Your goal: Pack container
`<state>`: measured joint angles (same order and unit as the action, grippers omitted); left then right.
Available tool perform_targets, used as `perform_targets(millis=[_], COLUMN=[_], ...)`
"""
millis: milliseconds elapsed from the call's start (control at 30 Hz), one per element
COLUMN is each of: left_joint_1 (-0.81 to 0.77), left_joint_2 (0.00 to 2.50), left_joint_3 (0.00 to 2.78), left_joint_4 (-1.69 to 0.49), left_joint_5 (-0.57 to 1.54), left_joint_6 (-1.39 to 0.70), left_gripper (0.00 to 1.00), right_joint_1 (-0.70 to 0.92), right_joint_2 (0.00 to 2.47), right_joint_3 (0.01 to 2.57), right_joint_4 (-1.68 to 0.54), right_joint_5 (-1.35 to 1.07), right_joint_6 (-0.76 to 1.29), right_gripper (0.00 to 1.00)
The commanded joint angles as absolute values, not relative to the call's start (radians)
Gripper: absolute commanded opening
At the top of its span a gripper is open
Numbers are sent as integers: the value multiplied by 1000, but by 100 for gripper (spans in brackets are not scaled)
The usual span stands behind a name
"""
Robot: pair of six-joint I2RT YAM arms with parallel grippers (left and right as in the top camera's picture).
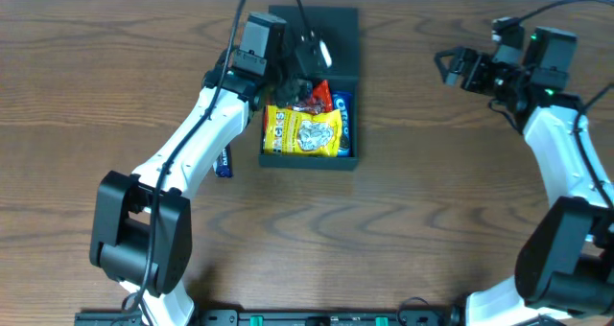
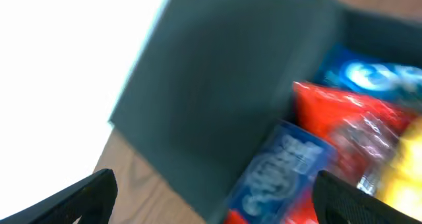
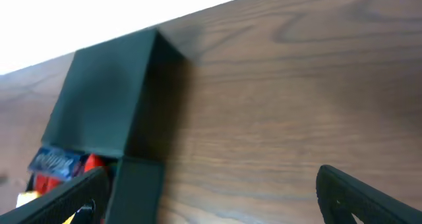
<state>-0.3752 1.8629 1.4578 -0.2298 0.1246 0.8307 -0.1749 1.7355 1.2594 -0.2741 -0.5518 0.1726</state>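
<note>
Hovering over the container (image 1: 343,38), the left tool (image 2: 219,201) gapes wide and empty; right of the container, the right tool (image 1: 449,67) is wide too.

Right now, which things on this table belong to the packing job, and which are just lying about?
Job: dark teal-green matte box container; yellow crinkly snack packet, red packet and blue Oreo packet inside it; small blue packet on the brown wooden table, probably still to pack.
Not the job: black rail along the near table edge.
</note>
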Motion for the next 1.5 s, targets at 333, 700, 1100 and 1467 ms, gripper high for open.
perform_targets(millis=[333,700,1100,1467], left_joint_1=[-33,88,158,189], left_joint_2=[1716,1716,1716,1737], left_joint_3=[1462,1462,1462,1439], left_joint_4=[-175,-210,-224,-387], left_joint_5=[-14,-10,-10,183], left_joint_6=[115,115,115,112], left_gripper=[95,95,95,100], right_joint_1=[411,699,791,730], right_joint_2=[1723,1981,2195,2155], right_joint_3=[1264,1385,1657,1728], right_joint_4=[-143,-79,-295,-426], right_joint_5=[-469,-414,-324,-321], right_joint_6=[-101,-152,-192,-124], right_gripper=[99,99,99,99])
